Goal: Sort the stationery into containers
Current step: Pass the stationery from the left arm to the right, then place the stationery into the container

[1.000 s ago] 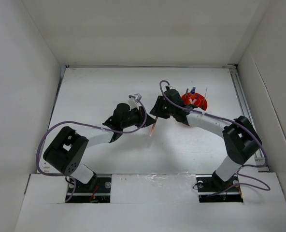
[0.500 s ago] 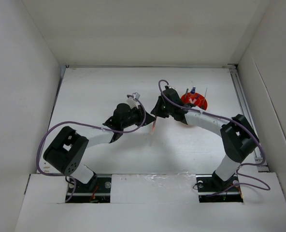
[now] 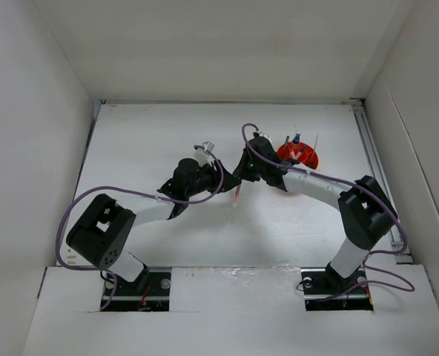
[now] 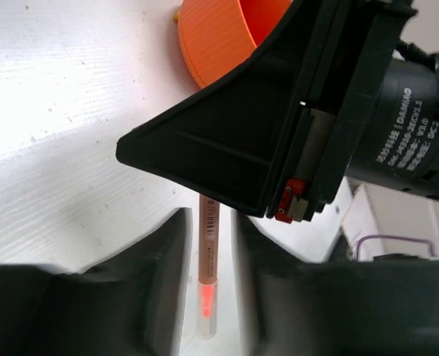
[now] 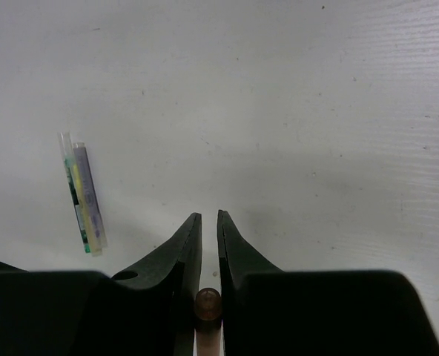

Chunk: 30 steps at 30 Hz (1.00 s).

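Two claws: one orange pen [image 3: 237,194] is being shared between them at mid-table.
Left gripper [image 4: 210,219]: fingers are being held slightly apart; slim gaps are showing either side of the pen.
Right gripper [image 5: 209,216]: pen's top end is being pinched between near-closed fingers.
Orange tub [image 3: 308,158]: sitting just right of the handover, sticks [image 3: 296,139] already upright inside.
Handover tip: left fingers should be backed straight off before the pen is being swung tubward; end grip, so tilt is likely.

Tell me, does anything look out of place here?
Two pens lie loose side by side on the table, outside the orange tub. An orange pen is in mid-air: the right claw grips its end, while the left claw stands open around it.
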Each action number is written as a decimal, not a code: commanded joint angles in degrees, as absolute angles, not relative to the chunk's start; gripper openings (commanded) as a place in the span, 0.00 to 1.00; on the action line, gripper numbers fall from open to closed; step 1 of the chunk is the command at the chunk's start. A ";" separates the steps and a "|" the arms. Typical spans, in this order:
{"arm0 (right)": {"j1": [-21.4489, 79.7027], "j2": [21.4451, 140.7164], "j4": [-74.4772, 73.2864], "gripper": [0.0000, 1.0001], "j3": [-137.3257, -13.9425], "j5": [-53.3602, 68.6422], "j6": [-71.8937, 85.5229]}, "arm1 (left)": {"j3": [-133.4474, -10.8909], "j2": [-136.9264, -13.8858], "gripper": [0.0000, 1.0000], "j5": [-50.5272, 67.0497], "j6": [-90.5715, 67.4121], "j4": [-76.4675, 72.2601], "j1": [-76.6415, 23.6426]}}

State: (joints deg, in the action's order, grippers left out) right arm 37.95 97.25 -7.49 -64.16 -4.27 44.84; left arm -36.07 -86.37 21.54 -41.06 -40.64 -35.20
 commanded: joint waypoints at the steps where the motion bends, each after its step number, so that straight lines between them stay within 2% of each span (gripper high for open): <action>1: 38.14 97.21 -7.73 0.00 -66.18 -5.98 44.30 | -36.74 -85.78 0.37 23.72 -40.69 -43.77 -35.07; 5: 37.62 96.68 -7.73 0.00 -65.57 -5.98 44.30 | -36.04 -84.90 0.54 24.26 -40.17 -44.82 -35.07; 7: 37.10 96.68 -7.13 0.00 -65.57 -6.68 44.30 | -36.04 -82.98 0.58 23.64 -39.47 -44.82 -35.07; 14: 36.04 95.02 -6.50 0.00 -63.99 -8.26 44.30 | -33.66 -76.57 0.61 21.45 -36.83 -43.25 -35.07; 23: 29.46 89.13 -5.98 0.00 -61.52 -8.96 44.30 | -28.66 -69.52 0.66 15.47 -32.87 -39.99 -35.07; 30: 21.99 83.50 -6.68 0.00 -62.39 -20.79 47.64 | -28.13 -70.05 0.66 18.89 -31.82 -41.13 -34.20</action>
